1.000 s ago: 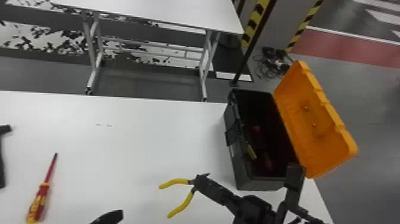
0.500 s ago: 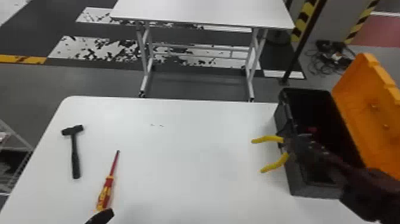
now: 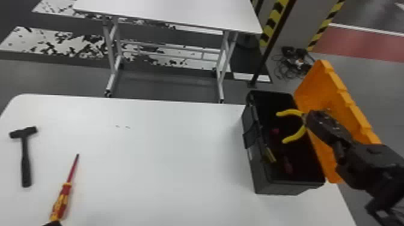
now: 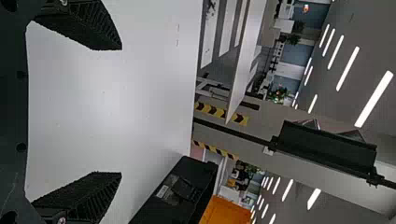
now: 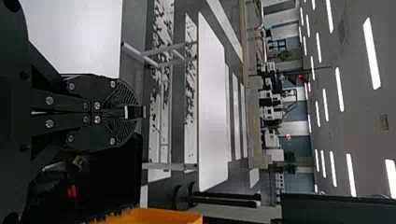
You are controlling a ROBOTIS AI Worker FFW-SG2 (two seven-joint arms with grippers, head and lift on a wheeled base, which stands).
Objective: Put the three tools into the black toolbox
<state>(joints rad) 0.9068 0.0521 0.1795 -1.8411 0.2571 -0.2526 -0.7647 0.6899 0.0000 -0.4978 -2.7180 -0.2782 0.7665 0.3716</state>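
**Right gripper (image 3: 311, 117) is holding the pliers (image 3: 296, 137) over the open toolbox (image 3: 260, 177)**

The right gripper is holding the pliers' head, while the yellow handles are spreading over the toolbox's opening. The toolbox is standing on the right part of the white table (image 3: 168, 162), its orange lid (image 3: 323, 87) leaning open on the right side. Inside, a small red thing (image 3: 275, 131) and a small yellow thing (image 3: 269, 154) are showing; what they are is too blurred to tell.

The hammer (image 3: 26, 162) is lying on the left part of the table, its head pointing away from the robot. The screwdriver (image 3: 61, 201) is lying to the hammer's right, its tip pointing away.

The left gripper (image 3: 53, 223) is moving near the screwdriver's handle at the head view's bottom edge; whether they are touching, I cannot tell. Its fingers are standing wide apart in the left wrist view, with tabletop showing between them.

Beyond, a second table (image 3: 180, 12) is standing.
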